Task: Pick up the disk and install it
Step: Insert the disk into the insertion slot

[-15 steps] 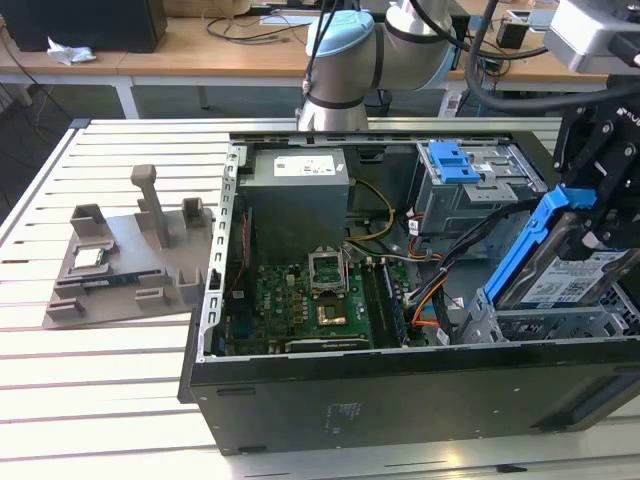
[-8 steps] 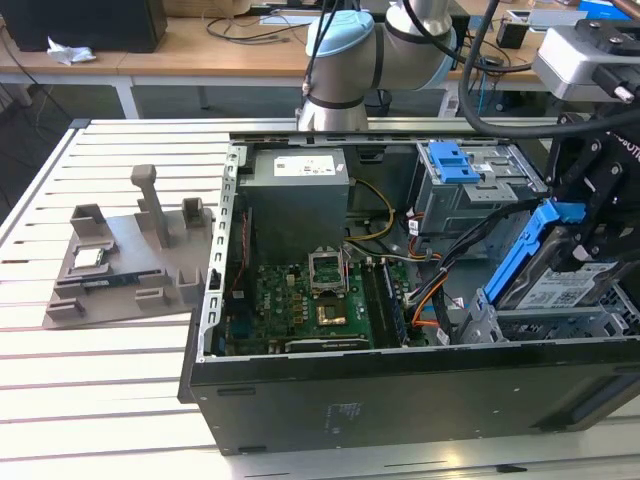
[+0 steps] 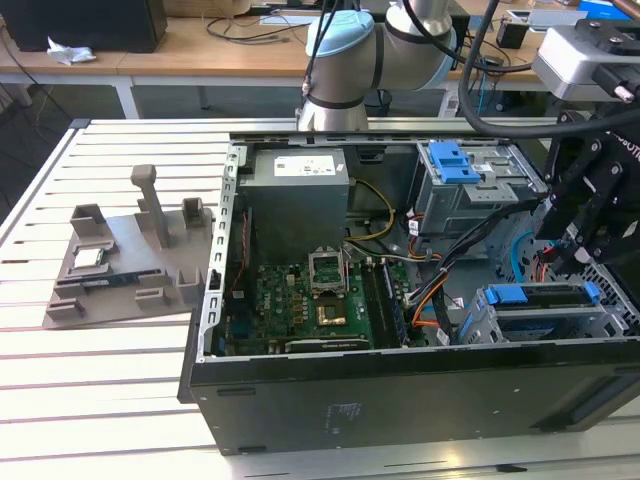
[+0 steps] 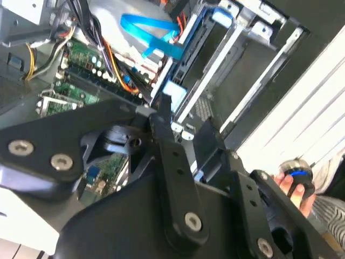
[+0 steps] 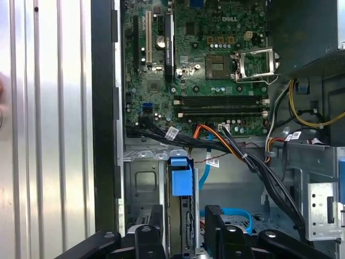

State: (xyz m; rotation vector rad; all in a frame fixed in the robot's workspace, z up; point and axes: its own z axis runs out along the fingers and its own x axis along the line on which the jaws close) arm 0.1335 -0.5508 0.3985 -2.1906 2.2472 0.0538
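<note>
Step in hand: seating the disk in its bay. The counter (image 3: 100, 400) carries the open computer case (image 3: 400, 400). The pincer (image 5: 182, 221) stands over the drive cage (image 5: 140, 183) at the case's front corner. The disk (image 5: 180, 181) sits edge-on in the cage slot, directly between the jaws. Its blue carrier tab projects just ahead of the fingertips (image 5: 150, 232). The jaws stand apart, one on each side of the disk, and no clamping contact is visible. In the exterior view the pincer (image 3: 585, 225) hangs just above the disk (image 3: 540, 298).

Judged requirement: any further travel needs to run straight along the slot, with the jaws clear of the cage walls.

Surroundings:
- The motherboard (image 5: 199, 65) lies well beyond the pincer.
- The black cable bundle (image 5: 237, 154) crosses just beyond the cage and is the nearest obstruction.
- A blue data cable (image 5: 205, 172) runs just beside the disk.
- A person's hand (image 4: 294, 183) holds a small device behind the pincer, outside the case.
</note>
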